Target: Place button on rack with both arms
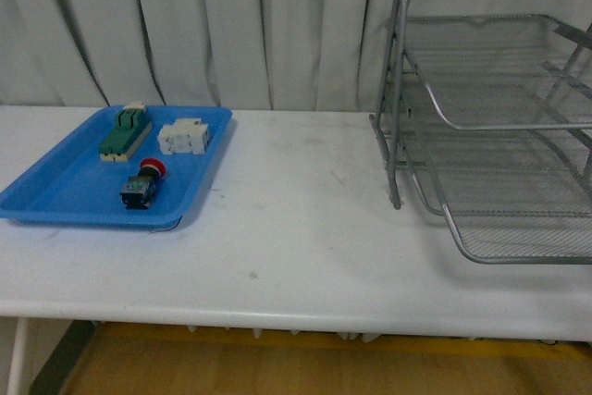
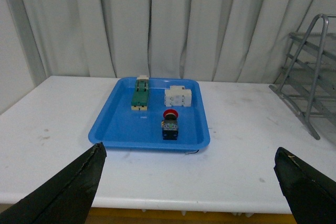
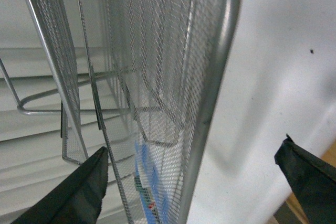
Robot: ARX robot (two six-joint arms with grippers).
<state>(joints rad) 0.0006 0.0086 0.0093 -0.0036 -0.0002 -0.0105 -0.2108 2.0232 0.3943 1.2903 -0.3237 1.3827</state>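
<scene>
The button (image 1: 141, 185), red cap on a dark body, lies in the blue tray (image 1: 55, 196) at the table's left; it also shows in the left wrist view (image 2: 169, 124). The silver wire rack (image 1: 499, 127) stands at the right. Neither arm shows in the front view. My left gripper (image 2: 191, 182) is open and empty, well back from the tray near the table's front edge. My right gripper (image 3: 194, 182) is open and empty, right beside the rack's rim (image 3: 210, 103), with the mesh between its fingertips. The button shows faintly through the mesh (image 3: 152, 204).
A green-and-cream switch block (image 1: 125, 132) and a white terminal block (image 1: 183, 137) lie in the tray behind the button. The white table (image 1: 296, 228) runs between tray and rack. Grey curtains hang behind. The rack's leg (image 2: 310, 108) shows at the left wrist view's edge.
</scene>
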